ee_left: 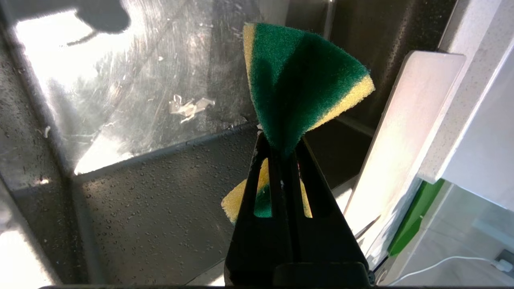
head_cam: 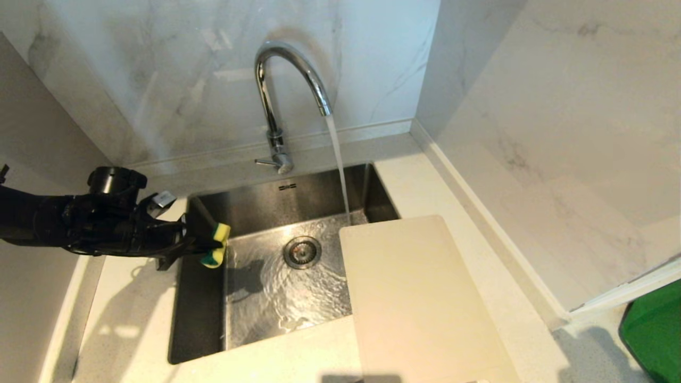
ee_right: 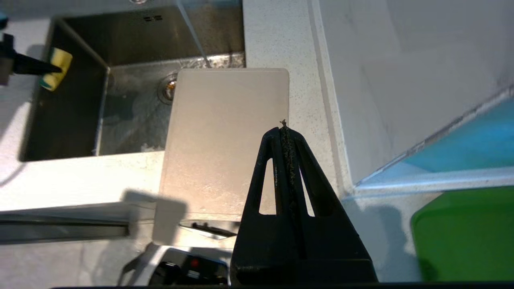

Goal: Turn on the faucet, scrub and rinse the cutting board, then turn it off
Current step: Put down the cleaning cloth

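Observation:
Water streams from the chrome gooseneck faucet (head_cam: 282, 90) into the steel sink (head_cam: 250, 202). The beige cutting board (head_cam: 420, 298) lies flat on the counter at the sink's right edge, its far left corner over the basin; it also shows in the right wrist view as the cutting board (ee_right: 217, 144). At the sink's left rim my left gripper (head_cam: 205, 246) is shut on a green-and-yellow sponge (head_cam: 216, 244), the sponge (ee_left: 301, 84) pinched and folded between the jaws. My right gripper (ee_right: 284, 130) is shut and empty, high above the board's near end, outside the head view.
A marble wall rises behind the sink, and another stands on the right along the counter (head_cam: 479, 223). A green object (head_cam: 657, 335) sits low at the far right. The drain (head_cam: 302, 251) lies in the rippling water on the sink floor.

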Available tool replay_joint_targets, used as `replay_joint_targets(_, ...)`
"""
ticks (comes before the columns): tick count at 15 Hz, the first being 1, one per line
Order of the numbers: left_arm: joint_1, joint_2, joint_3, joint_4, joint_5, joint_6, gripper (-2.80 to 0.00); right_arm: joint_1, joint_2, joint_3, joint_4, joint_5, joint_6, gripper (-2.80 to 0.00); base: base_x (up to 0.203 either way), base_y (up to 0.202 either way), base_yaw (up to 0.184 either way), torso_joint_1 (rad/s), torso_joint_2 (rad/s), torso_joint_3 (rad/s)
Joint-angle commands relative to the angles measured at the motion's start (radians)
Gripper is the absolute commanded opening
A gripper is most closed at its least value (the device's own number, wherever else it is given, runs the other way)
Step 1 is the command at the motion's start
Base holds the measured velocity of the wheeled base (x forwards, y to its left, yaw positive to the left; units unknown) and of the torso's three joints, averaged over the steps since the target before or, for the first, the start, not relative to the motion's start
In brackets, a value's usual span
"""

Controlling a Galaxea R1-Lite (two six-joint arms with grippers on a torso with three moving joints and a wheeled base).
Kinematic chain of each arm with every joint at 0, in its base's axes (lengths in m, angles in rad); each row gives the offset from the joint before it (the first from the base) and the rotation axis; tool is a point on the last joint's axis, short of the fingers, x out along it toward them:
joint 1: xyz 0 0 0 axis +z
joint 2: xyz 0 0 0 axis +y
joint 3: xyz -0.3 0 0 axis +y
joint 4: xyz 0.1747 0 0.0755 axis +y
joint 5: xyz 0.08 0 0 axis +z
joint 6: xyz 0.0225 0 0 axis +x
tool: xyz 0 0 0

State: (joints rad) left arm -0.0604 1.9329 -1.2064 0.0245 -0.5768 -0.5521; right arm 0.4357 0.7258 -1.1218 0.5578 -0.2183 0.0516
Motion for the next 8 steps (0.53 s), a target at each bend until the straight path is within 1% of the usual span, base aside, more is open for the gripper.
replay_joint_targets(1, -0.001, 0.007, 0.001, 0.000, -0.003, -0.003, -2.80, -0.009, -0.035, 0.030, 0.004, -0.001, 0.048, -2.80, 0.000, 0.000, 0.000, 0.000, 0.00, 0.000)
replay_joint_targets(2, -0.002, 0.011, 0.001, 0.000, -0.003, -0.002, -2.80, -0.022, -0.052, 0.052, 0.003, 0.003, 0.058, -2.80, 0.000, 0.000, 0.000, 0.000, 0.00, 0.000)
replay_joint_targets(5, -0.004, 0.021, 0.001, 0.000, -0.003, -0.002, -2.80, -0.076, -0.131, 0.152, 0.002, 0.047, 0.066, -2.80, 0.000, 0.000, 0.000, 0.000, 0.00, 0.000)
replay_joint_targets(8, -0.004, 0.026, 0.001, -0.001, -0.003, -0.002, -2.80, -0.114, -0.201, 0.241, 0.001, 0.057, 0.063, -2.80, 0.000, 0.000, 0.000, 0.000, 0.00, 0.000)
